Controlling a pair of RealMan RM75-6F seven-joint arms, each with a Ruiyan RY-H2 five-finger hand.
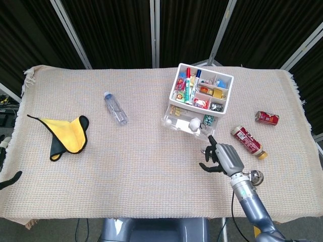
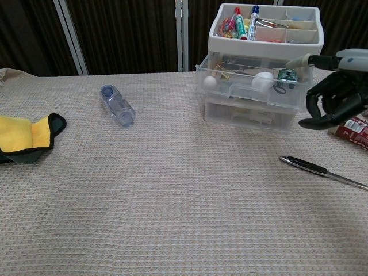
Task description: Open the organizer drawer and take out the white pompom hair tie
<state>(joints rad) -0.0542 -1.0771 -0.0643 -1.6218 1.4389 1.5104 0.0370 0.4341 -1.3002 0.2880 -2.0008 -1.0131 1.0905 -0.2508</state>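
Where the woven cloth covers the surface (image 1: 151, 166), a white organizer (image 1: 202, 93) sits toward the far right, its top tray full of markers and small bits. Its clear upper drawer (image 2: 253, 86) is pulled out toward the front, and the white pompom hair tie (image 1: 195, 123) lies inside it near the front wall, beside a small green item with a black loop. In the chest view the pompom shows as a white ball (image 2: 263, 80) behind the drawer's clear front.

The right hand (image 1: 222, 158) hangs just in front of the drawer's right corner, close to the drawer without visibly touching it. It holds nothing: one pale-tipped finger points toward the drawer while the others curve loosely apart, as the chest view (image 2: 334, 98) shows.

A metal ladle (image 1: 255, 176) lies on the cloth just beside the right wrist. To the right lie a red bottle (image 1: 248, 141) on its side and a red can (image 1: 266, 118). Left of the organizer rests a clear plastic bottle (image 1: 115, 108), and far left a yellow cloth with black trim (image 1: 65, 135). At the left edge only a dark sliver of the left hand (image 1: 11, 179) shows; I cannot tell how its fingers lie.
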